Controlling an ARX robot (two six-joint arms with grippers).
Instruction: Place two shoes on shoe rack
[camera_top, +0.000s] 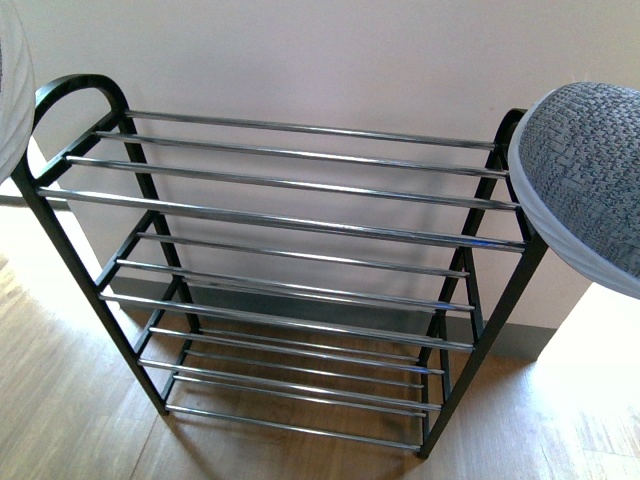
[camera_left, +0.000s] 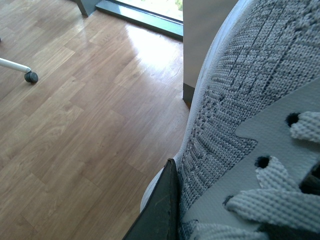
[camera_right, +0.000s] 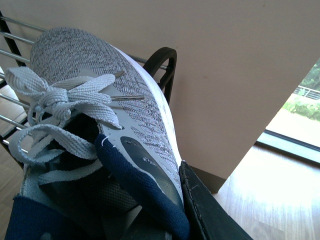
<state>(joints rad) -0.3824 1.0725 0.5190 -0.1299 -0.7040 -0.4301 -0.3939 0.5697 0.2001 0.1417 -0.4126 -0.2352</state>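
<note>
- Two grey knit sneakers are off the floor, one in each of your grippers, at opposite ends of the shoe rack.
- Your left gripper is clamped on the left sneaker. One black finger presses its knit side near the lace holes, and the other finger is hidden.
- From the front, only a sliver of that sneaker shows, up by the rack's top left corner.
- Your right gripper is closed on the right sneaker at its navy-lined collar, with one finger against the outer side.
- That sneaker's toe is up at the rack's top right end, just beside the black end loop. You cannot tell whether it touches the chrome rods.
- The rack stands on the wooden floor against the pale wall.
</note>
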